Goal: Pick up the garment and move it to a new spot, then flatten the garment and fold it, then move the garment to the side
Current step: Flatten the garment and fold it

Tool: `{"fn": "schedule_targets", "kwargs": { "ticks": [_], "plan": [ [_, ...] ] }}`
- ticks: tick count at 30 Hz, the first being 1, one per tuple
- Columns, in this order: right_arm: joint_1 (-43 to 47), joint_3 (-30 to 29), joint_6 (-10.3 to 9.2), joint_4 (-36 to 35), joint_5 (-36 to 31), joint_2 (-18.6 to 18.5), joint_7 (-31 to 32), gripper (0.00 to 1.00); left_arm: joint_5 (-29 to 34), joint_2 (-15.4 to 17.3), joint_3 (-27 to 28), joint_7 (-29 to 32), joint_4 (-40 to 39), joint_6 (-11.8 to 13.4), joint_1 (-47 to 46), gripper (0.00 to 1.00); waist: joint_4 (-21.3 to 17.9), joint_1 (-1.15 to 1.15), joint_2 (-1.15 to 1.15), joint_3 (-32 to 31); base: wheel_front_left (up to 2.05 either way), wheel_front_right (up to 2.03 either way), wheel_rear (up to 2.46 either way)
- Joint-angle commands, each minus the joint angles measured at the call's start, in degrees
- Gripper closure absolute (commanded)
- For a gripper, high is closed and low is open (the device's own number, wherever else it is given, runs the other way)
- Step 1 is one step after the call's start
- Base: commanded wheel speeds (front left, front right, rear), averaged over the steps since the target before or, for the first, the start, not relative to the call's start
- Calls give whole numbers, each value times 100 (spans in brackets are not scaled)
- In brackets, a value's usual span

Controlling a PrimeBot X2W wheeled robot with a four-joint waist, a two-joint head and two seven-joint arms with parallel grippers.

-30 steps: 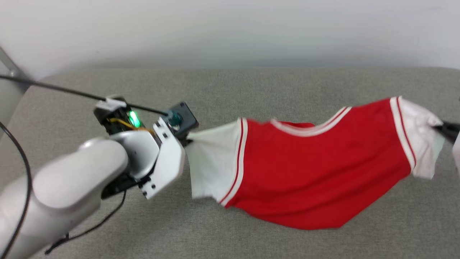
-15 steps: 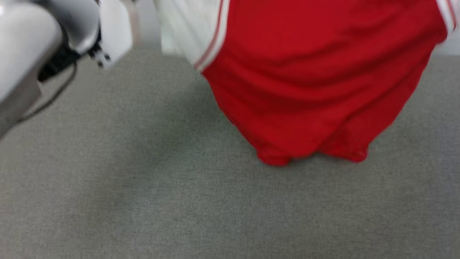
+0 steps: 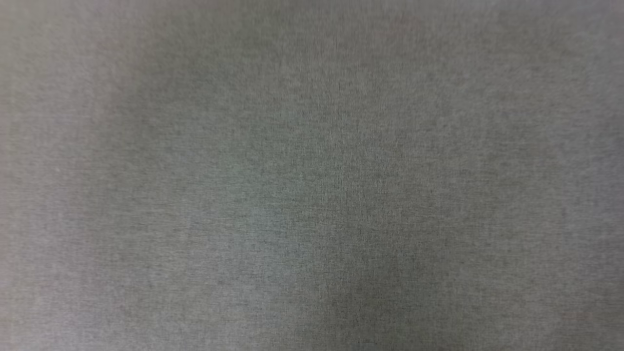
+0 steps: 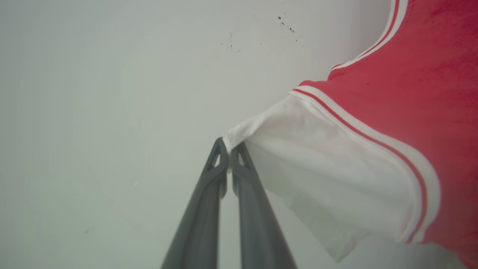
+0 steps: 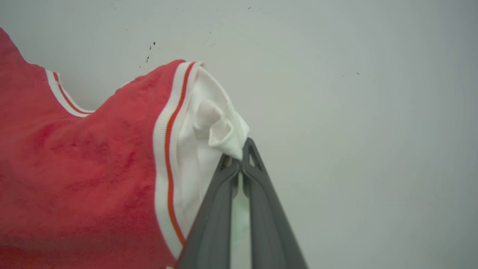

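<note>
Garment [image 4: 392, 123] stretched betw. my arms, held up vs pale wall [image 5: 354, 112] w/ dark specks. My L jaws pinch tight its white sleeve [image 4: 317, 168] tip; R jaws clamp the other sleeve [image 5: 209, 123]. Head cam: blurry grey woven surface [image 3: 312, 175].

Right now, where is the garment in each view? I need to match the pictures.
Head view: a blurred grey surface.
Left wrist view: garment at the right, its white sleeve tip pinched in the left gripper, jaws shut.
Right wrist view: garment at the left, its other sleeve pinched in the right gripper.
Shared landmark: the striped collar trim.
</note>
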Motion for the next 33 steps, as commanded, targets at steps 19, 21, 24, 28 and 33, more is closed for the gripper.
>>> {"fn": "schedule_targets", "kwargs": {
  "ticks": [19,21,24,28,33],
  "plan": [
    [268,1258,-5,1509,357,730,-1313,100,-488,-516,-78,-1105,1504,-160,687,100,53,-1,0,607,0,0,0],
    [521,1406,-5,1530,538,749,-1423,100,-626,-553,-51,-1264,1549,-165,1040,100,61,-1,0,574,0,0,0],
    [1058,1630,-4,1500,857,845,-1614,100,-862,-644,-34,-1458,1576,-164,1714,100,44,-1,0,467,0,0,0],
    [1801,2026,-4,1393,1186,882,-1829,100,-1160,-723,49,-1597,1462,-169,2662,100,32,-1,0,269,0,0,0],
    [2762,2348,-4,1135,1663,738,-2116,100,-1449,-732,290,-1638,985,-59,3872,100,103,-1,0,-16,0,0,0]
  ]
}}
